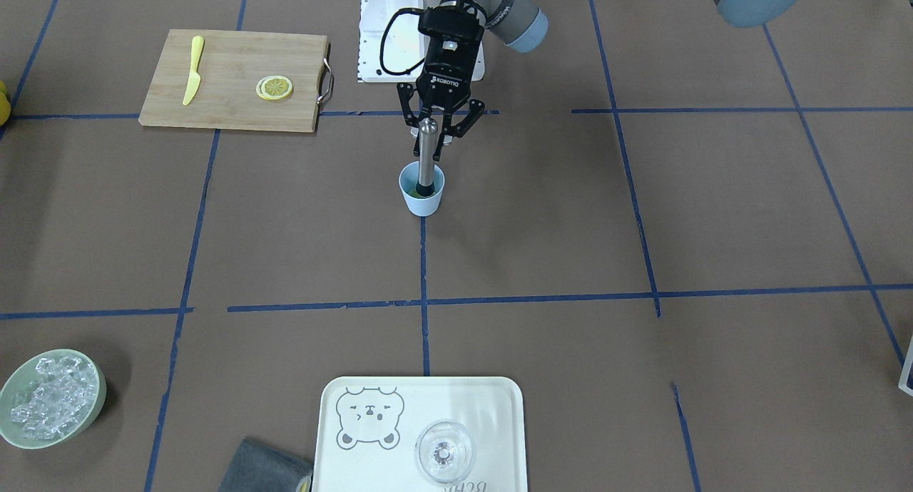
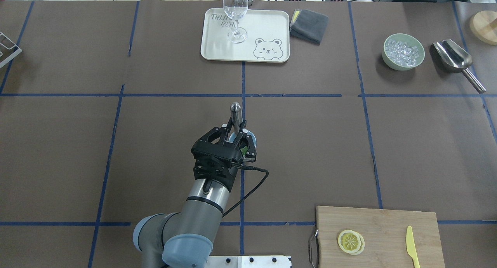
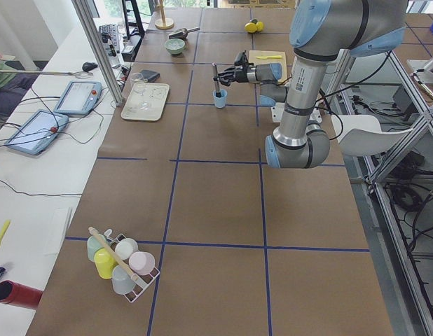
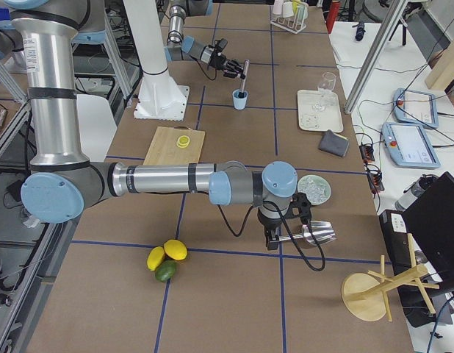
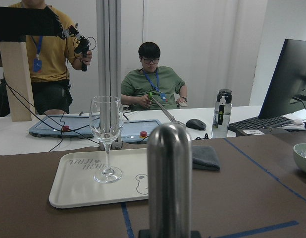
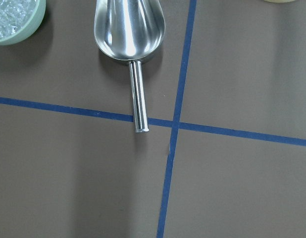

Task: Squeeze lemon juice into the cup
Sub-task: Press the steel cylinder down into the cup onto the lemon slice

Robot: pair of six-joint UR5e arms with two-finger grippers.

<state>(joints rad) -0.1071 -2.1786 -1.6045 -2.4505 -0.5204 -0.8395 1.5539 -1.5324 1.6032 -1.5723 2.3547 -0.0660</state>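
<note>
The light-blue cup (image 1: 421, 201) stands mid-table; its rim also shows in the overhead view (image 2: 251, 136). A steel muddler (image 1: 426, 153) stands upright in it. My left gripper (image 1: 431, 137) is shut on the muddler's upper shaft, directly above the cup. Of the lemon, only a yellow-green sliver (image 1: 411, 190) shows inside the cup beside the muddler's foot; the rest is hidden. My right gripper (image 4: 286, 220) hovers over a steel scoop (image 4: 315, 234) far from the cup, and it is open.
A cutting board (image 1: 235, 78) holds a flat lemon slice (image 1: 274, 88) and a yellow knife (image 1: 192, 70). A tray (image 1: 371, 470) carries a clear glass (image 1: 444, 451), with a grey cloth (image 2: 309, 25) beside it. A pale-green ice bowl (image 2: 404, 52) sits by the scoop.
</note>
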